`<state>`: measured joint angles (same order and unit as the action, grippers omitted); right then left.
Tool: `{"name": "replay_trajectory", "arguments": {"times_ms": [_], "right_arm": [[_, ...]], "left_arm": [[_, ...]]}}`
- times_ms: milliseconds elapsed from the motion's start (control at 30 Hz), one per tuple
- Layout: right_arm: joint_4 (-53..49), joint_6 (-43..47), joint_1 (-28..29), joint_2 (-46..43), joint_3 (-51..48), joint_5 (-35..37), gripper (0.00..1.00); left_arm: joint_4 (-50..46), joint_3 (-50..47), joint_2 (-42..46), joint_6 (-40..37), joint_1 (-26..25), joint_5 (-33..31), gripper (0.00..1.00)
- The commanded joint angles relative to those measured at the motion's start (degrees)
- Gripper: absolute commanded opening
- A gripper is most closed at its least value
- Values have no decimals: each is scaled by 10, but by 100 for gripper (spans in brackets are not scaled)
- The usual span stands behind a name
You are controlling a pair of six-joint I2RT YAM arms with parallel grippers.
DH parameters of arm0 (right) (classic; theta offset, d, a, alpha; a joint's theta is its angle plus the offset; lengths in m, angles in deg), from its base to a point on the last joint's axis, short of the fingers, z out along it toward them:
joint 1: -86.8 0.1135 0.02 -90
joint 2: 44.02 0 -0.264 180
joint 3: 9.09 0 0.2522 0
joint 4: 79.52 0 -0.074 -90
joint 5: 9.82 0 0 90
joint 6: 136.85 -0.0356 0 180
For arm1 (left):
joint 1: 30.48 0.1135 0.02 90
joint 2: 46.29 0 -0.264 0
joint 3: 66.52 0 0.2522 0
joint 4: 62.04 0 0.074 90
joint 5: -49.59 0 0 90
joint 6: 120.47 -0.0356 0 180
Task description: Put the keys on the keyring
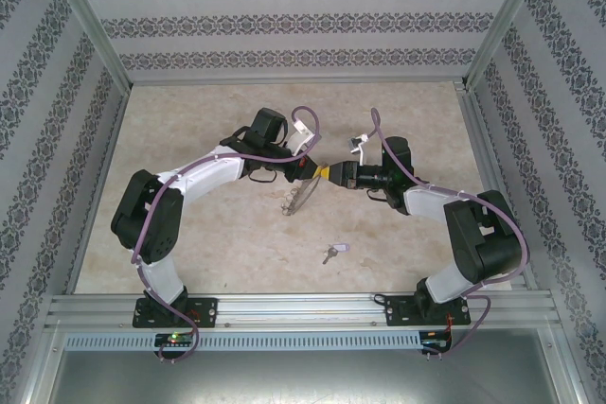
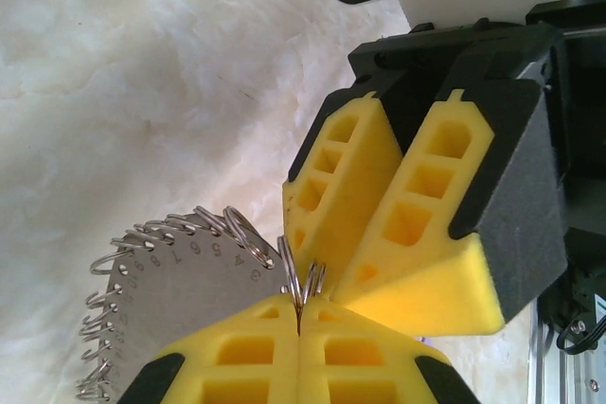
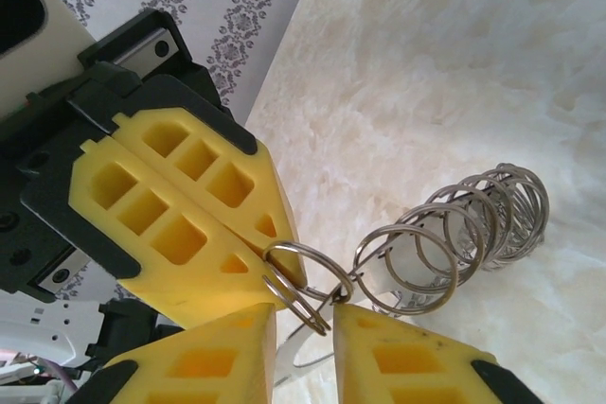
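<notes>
While the left gripper [image 2: 299,314] is clamped tight, yellow pads pressed together w/ no gap, it holds the keyring [image 2: 180,281] by the rim. What it actually pinches there is one small split ring [image 3: 295,272].

Top view: the 2 arms curve in from either side & meet tip to tip over the middle of the worktop [image 1: 189,234]. The keyring sits just on the near side of that meeting point, tilted. Can't tell whether its lower edge touches the surface.

The right gripper [image 3: 303,328] faces the left one head-on, nearly touching it. Its jaws stand apart by a narrow gap, w/ the same split ring sitting btw the tips. In the right wrist view the wire looks to meet both pads, but can't tell if it's squeezed.

Keyring itself is grey-beige & round. The left wrist view shows digits printed along its edge. The rim is fringed w/ many silvery rings [image 3: 492,215], standing out in a row like a coil.

The key [image 1: 329,254] lies flat on the worktop w/ its pale tag [image 1: 339,249] attached. It's toward the near edge, btw the 2 arm bases. It's well apart from the keyring & both grippers, untouched, not on the keyring.
</notes>
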<state>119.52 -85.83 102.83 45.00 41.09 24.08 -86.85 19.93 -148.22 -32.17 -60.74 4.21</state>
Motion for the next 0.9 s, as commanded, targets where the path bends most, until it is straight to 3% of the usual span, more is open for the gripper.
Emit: {"name": "replay_trajectory", "arguments": {"times_ms": [0,200,500,733,867], "right_arm": [[28,-1,3,-4,0,-7,30],[31,-6,-2,-6,8,-2,27],[37,-11,-2,-4,14,-2,1],[35,-9,-4,-7,10,2,0],[35,-7,-6,-6,8,2,0]], "left_arm": [[27,3,15,6,5,25,0],[31,0,15,11,5,33,0],[29,0,11,12,4,45,0],[40,0,10,20,5,37,0],[54,-5,17,34,5,15,28]]}}
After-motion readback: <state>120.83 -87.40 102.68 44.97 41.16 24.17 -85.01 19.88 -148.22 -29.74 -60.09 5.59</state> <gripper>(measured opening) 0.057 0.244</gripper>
